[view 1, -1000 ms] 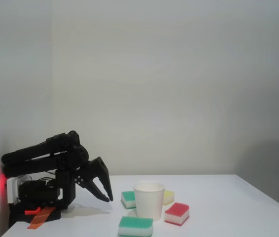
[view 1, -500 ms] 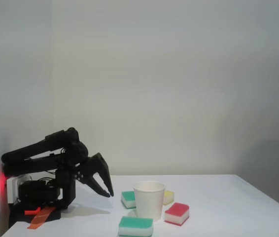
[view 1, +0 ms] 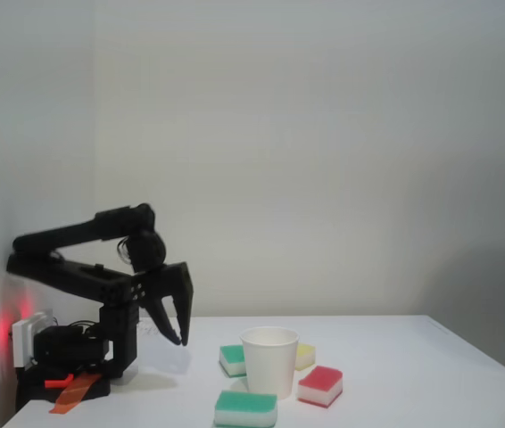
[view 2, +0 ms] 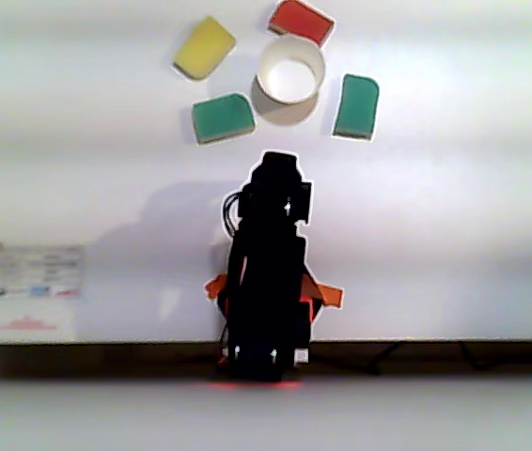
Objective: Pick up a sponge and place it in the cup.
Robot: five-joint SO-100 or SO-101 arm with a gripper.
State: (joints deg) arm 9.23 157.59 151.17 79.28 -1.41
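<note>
Sponge [view 2: 224, 118] lying flat on table [view 2: 454, 235], just beside cup [view 2: 289, 71], untouched. Second green sponge [view 2: 356, 106] on cup's other side; red [view 2: 302, 21] and yellow [view 2: 204, 47] beyond. Gripper [view 1: 177, 332] raised above table, short of sponges, fingers slightly parted, holding nothing. Everything left: reach, grasp, lift, drop in cup.

A white table [view 1: 413, 357] carries the cup [view 1: 269, 360], four sponges [view 1: 245, 408] and the arm's base [view 1: 65, 352].
</note>
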